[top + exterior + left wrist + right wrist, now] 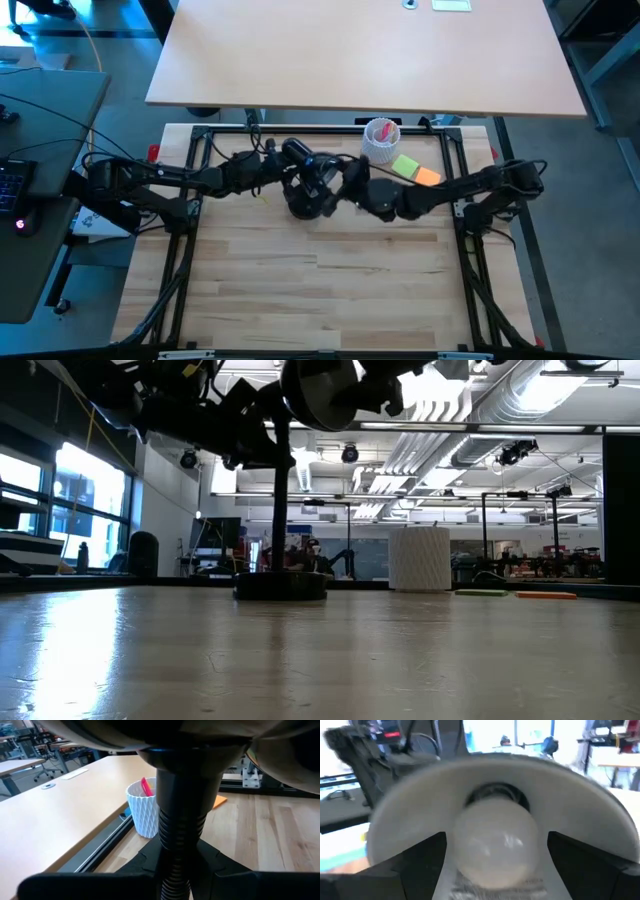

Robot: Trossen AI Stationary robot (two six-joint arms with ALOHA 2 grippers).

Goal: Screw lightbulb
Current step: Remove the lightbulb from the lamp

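Lightbulb [492,842] sits inside the lamp [305,180] shade, at its socket, between the spread fingers of the right claw [495,865], which stand apart without gripping it. Left claw [175,880] is clamped on the lamp's ribbed neck. A white cup [381,140] stands just beside the lamp on the desk [330,290].

The lightbulb [495,837] is frosted white, inside a shade [420,820] with a white lining. The lamp [280,500] is black. The cup [142,810] is white with a diamond rib pattern. The bench [320,290] is pale striped wood.
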